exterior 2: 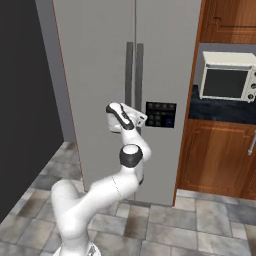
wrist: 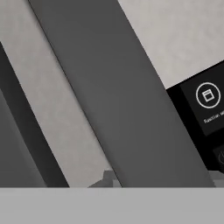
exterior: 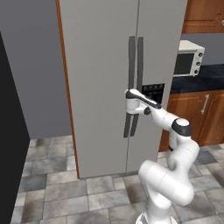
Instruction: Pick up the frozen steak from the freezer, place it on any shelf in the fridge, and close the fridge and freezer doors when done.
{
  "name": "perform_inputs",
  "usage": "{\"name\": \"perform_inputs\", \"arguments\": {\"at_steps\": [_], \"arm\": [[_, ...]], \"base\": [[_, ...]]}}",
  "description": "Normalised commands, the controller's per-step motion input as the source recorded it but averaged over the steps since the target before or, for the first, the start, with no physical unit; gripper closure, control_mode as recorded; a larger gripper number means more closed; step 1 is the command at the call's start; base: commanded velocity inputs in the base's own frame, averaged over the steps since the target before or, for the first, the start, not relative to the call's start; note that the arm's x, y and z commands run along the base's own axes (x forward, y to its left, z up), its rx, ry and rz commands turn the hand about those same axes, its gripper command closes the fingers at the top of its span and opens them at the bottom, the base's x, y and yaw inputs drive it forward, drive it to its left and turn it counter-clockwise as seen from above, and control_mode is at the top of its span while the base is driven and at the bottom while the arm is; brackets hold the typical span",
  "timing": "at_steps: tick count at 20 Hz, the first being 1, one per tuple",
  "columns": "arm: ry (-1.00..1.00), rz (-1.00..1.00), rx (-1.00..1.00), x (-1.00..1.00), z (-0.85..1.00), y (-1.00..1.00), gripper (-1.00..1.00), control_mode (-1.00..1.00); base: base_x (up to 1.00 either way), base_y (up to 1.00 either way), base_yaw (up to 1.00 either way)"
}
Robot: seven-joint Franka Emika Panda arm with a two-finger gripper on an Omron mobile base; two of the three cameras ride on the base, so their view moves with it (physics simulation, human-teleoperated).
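Grey doors, dark grey handles, black panel

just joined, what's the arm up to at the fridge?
The white arm has its gripper up against the two dark grey vertical bar handles at the centre seam of the tall grey fridge and freezer doors. Both doors look closed. The hand view is tight on one handle bar, with the black dispenser panel beside it. Whether the jaws are actually clamped on a handle can't be told from these views. No steak is out, so this looks like the start of opening a door.
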Motion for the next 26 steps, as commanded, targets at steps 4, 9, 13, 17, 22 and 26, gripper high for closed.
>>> {"name": "perform_inputs", "arguments": {"at_steps": [4, 9, 13, 17, 22, 26], "arm": [[0.10, -0.06, -0.04, 1.00, -0.24, 0.89, -1.00, -1.00], [0.03, -0.01, 0.00, 1.00, -0.70, 0.83, -1.00, -1.00], [0.00, 0.00, -0.05, 1.00, -1.00, 0.88, -1.00, -1.00], [-0.09, 0.01, -0.06, 0.47, -0.39, 0.32, -1.00, -1.00], [0.02, -0.03, 0.01, -0.03, 0.00, -0.02, -1.00, -1.00], [0.38, -0.07, -0.04, 0.60, -0.39, 0.62, -1.00, -1.00]], "base": [[0.00, 0.00, 0.00], [0.00, 0.00, 0.00], [0.00, 0.00, 0.00], [0.00, 0.00, 0.00], [0.00, 0.00, 0.00], [0.00, 0.00, 0.00]]}}
